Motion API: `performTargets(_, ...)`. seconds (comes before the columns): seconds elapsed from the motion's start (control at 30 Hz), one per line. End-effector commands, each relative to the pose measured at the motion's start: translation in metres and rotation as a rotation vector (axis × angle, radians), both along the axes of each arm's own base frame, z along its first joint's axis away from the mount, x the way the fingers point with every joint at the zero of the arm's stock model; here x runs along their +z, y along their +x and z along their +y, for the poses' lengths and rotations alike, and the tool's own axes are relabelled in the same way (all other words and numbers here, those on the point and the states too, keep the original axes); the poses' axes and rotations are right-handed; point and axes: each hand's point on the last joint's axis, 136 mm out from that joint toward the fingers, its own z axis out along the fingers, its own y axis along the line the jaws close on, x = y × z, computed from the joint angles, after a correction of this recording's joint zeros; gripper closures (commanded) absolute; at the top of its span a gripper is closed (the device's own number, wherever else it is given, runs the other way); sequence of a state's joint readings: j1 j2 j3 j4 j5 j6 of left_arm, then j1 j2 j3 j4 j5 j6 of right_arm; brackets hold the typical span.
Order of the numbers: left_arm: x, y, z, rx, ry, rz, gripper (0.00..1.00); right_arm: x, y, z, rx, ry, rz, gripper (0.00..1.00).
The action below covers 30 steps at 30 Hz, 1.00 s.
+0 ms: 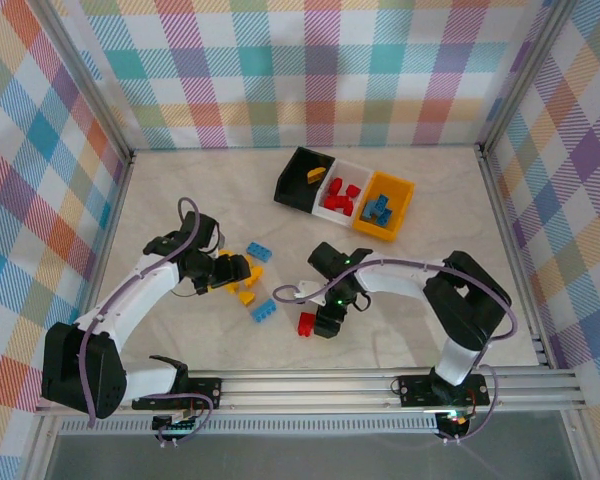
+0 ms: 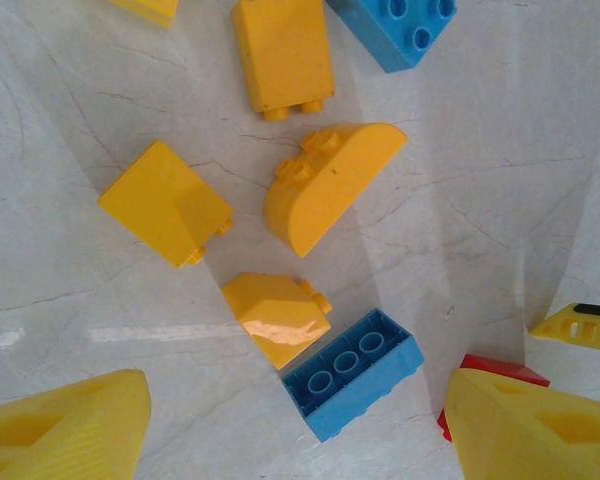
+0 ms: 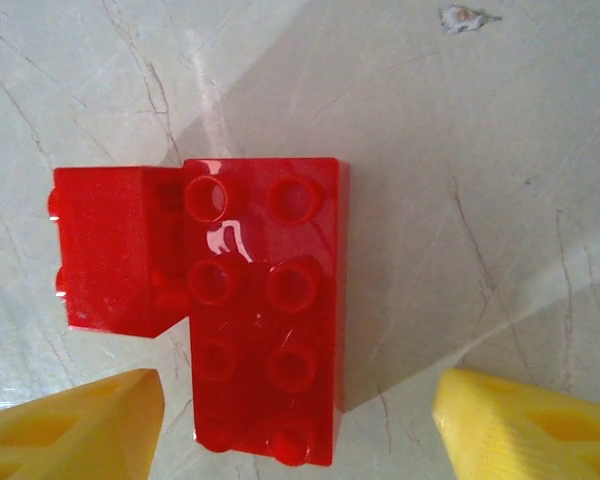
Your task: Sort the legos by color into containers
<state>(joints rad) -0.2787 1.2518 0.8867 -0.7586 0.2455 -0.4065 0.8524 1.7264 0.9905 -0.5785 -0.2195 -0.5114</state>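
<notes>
Right gripper [image 3: 298, 425] — agape — over red legos [image 3: 265, 300]

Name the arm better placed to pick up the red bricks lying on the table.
Right. The right tool hangs open directly over the red bricks, a finger on each side. The left tool is open above the yellow bricks, farther from the red ones.
</notes>
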Motion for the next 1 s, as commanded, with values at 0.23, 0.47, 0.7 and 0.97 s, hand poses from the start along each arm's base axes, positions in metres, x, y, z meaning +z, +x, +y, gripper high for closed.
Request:
performTargets(0.23, -0.008, -0.009, 0.013, 0.005, 0.015, 0.03, 0.21, -0.015, 0.023, 0.014, 0.022, -0.056, -0.041, 0.47)
performTargets(0.47, -0.008, -0.005, 0.011, 0.01, 0.002, 0.027, 0.21, -0.009, 0.023, 0.017, 0.033, -0.04, -0.06, 0.39)
performTargets(0.7, -0.012, -0.008, 0.012, 0.016, -0.002, 0.038, 0.21, -0.014, 0.022, 0.014, 0.131, -0.057, -0.109, 0.33)
performTargets(0.97, -0.012, -0.009, 0.012, 0.013, 0.004, 0.046, 0.21, -0.021, 0.038, 0.028, 0.171, -0.058, -0.158, 0.34)
